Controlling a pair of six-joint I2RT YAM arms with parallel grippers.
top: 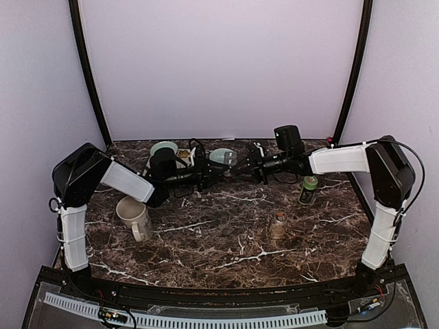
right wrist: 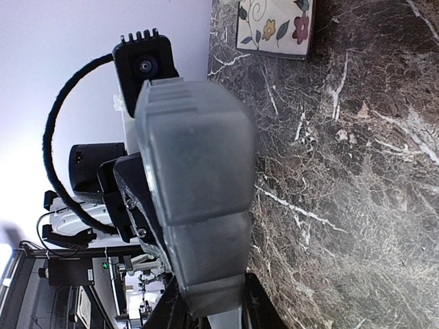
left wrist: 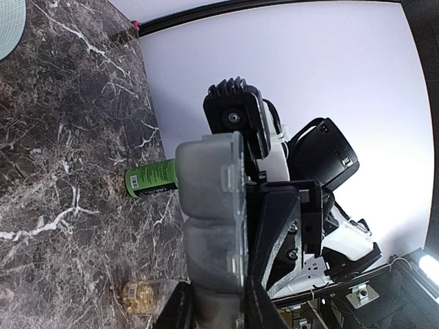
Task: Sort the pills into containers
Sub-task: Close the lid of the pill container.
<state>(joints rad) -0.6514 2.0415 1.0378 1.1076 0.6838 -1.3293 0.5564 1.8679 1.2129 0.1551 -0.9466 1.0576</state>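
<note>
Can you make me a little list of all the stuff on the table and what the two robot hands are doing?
table: dark marble with white veins
left gripper: closed on the grey pill box
right gripper: opening to let go of the same box from the other side
where the box is: lifted up, near the back middle
white mug: front left, standing up
green bottle: right side, standing up
clear pill bottle: in front of the green one, yellowish pills inside
pale green dish: back left

Left arm (top: 127, 179): white shells, black joint housings.
Right arm (top: 336, 159): same; black cable (top: 414, 175) seen looped at shoulder.
Left wrist camera (right wrist: 144, 65): black, finned.
</note>
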